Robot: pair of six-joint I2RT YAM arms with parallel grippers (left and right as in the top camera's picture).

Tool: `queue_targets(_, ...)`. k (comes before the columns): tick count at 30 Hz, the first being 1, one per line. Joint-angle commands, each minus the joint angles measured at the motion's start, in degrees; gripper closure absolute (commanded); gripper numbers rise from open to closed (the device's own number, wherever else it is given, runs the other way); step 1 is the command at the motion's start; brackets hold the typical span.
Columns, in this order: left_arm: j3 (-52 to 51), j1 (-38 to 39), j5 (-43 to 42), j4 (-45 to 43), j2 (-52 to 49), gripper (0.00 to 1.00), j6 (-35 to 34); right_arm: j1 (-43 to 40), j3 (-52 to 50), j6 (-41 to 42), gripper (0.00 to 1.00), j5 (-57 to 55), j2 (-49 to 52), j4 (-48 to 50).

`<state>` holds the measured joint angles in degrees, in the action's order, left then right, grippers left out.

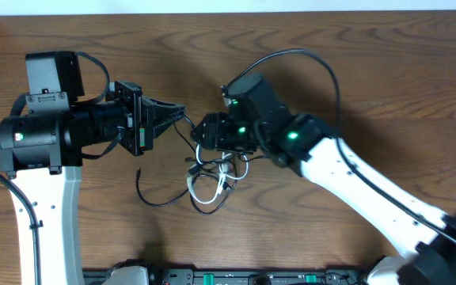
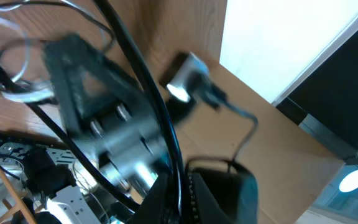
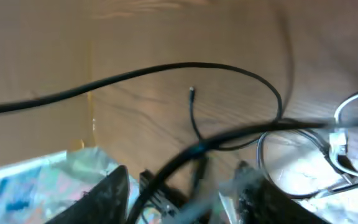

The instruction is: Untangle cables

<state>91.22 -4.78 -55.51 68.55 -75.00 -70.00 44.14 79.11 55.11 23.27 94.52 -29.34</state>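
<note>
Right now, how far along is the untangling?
Done: nothing; the cables lie knotted in one clump. In hand: the left fingers, shut, seem to pinch a black cable leading into it; the right fingers stand apart around a black strand. Left: pulling the cables apart.

— Where do the cables [image 1: 212,176] lie?
— Knotted together mid-table. The white cable [image 1: 194,192] loops out toward 6 o'clock.
— And the black ones?
— One black cable [image 1: 140,188] curves away toward 8 o'clock, flat on the wood. Another black strand [image 1: 187,127] runs toward 11 o'clock.
</note>
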Motion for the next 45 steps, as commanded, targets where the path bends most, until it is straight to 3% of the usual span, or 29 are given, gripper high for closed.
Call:
queue_targets(1, 0.46, 0.15, -0.42, 0.22, 0.33, 0.93, 1.22, 0.70, 0.28, 1.22, 0.58, -1.95, 3.54, 0.42)
queue_targets(4, 0.46, 0.13, -0.39, 1.03, 0.31, 0.92, 1.22, 0.50, 0.28, 1.20, 0.99, -2.16, 5.51, 0.07)
queue_targets(9, 0.46, -0.33, -0.42, 1.03, 0.33, 0.93, 1.22, -1.22, 0.28, -0.66, 0.99, -7.52, 5.99, -5.64)
queue_targets(15, 0.46, -2.34, -1.84, 1.05, 0.33, 0.93, 1.22, -6.80, 0.26, -1.44, 0.99, -24.96, 5.99, -23.67)
queue_targets(20, 0.46, -3.69, -5.38, 1.03, 0.33, 0.93, 1.22, -12.98, 0.26, -1.40, 0.99, -35.78, 5.99, -33.18)
queue_targets(30, 0.46, -9.60, -6.54, 1.03, 0.35, 0.93, 1.25, -27.61, 0.26, -6.34, 0.99, -36.87, 5.99, -37.00)
queue_targets(35, 0.46, -11.47, 0.55, 1.27, 0.31, 0.93, 1.36, -31.34, 0.26, -9.14, 0.99, -30.88, 4.98, -37.97)
queue_targets(42, 0.46, -11.56, 10.38, 1.90, 0.31, 0.93, 1.20, -31.82, 0.26, -9.55, 0.99, -36.54, -0.85, -37.75)
queue_targets(45, 0.46, -11.54, 10.47, 1.86, 0.33, 0.93, 1.16, -32.68, 0.26, -9.60, 0.99, -36.22, -3.54, -37.44)
